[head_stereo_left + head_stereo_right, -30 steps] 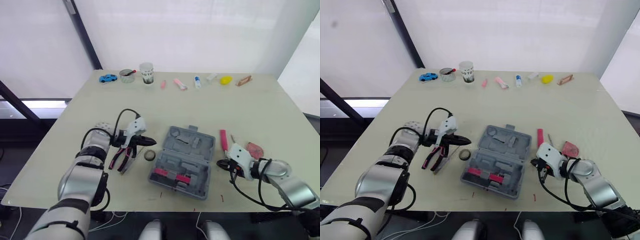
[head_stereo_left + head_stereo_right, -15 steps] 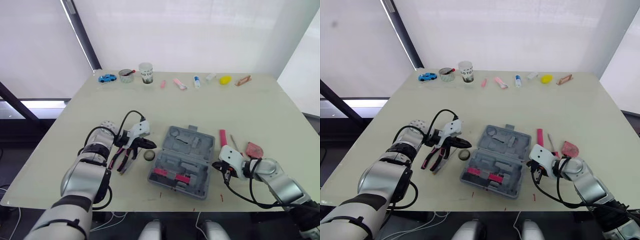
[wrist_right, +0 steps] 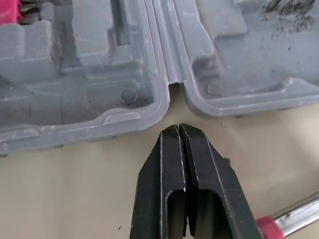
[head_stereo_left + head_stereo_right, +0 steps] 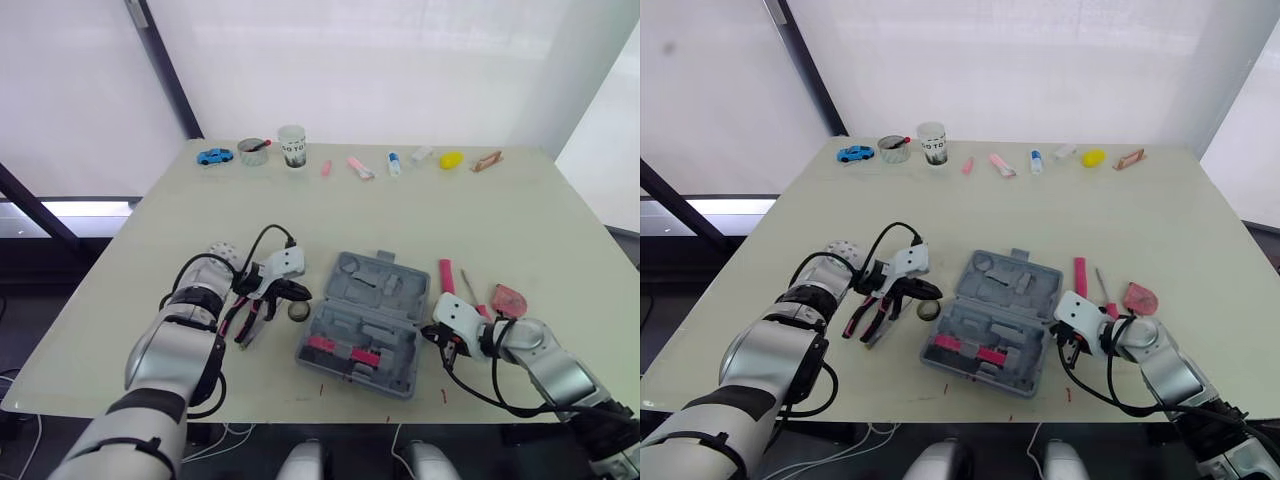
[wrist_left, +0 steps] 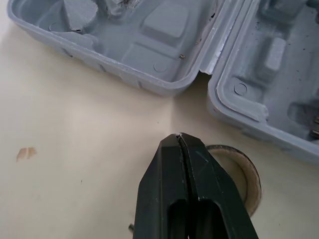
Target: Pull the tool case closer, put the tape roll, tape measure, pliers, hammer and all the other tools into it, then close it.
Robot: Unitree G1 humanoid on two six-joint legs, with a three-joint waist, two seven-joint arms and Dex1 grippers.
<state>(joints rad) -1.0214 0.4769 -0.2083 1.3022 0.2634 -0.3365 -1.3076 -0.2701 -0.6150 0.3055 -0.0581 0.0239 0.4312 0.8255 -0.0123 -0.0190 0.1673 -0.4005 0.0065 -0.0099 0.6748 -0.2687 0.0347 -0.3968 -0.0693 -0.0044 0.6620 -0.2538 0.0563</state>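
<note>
The grey tool case [image 4: 365, 322] lies open in the middle of the table, with pink bits in its near half. My left gripper [image 4: 300, 292] is shut and empty, just left of the case's hinge and above the brown tape roll [image 4: 299, 311]. In the left wrist view, its tip [image 5: 179, 137] partly covers the roll [image 5: 246, 172]. The pink-handled pliers [image 4: 245, 318] lie beside my left wrist. My right gripper [image 4: 428, 332] is shut and empty at the case's right edge [image 3: 164, 107], by the hinge notch. A pink-handled tool [image 4: 446, 276], a screwdriver [image 4: 468, 290] and a red tape measure [image 4: 509, 299] lie to its right.
Along the table's far edge stand a blue toy car [image 4: 215, 156], a glass bowl [image 4: 254, 151], a cup [image 4: 292, 146], several small items and a yellow object [image 4: 452, 159]. The table's front edge runs just below the case.
My right gripper has slid left to the case's right edge. My left gripper has edged right over the tape roll toward the case. The case has not moved.
</note>
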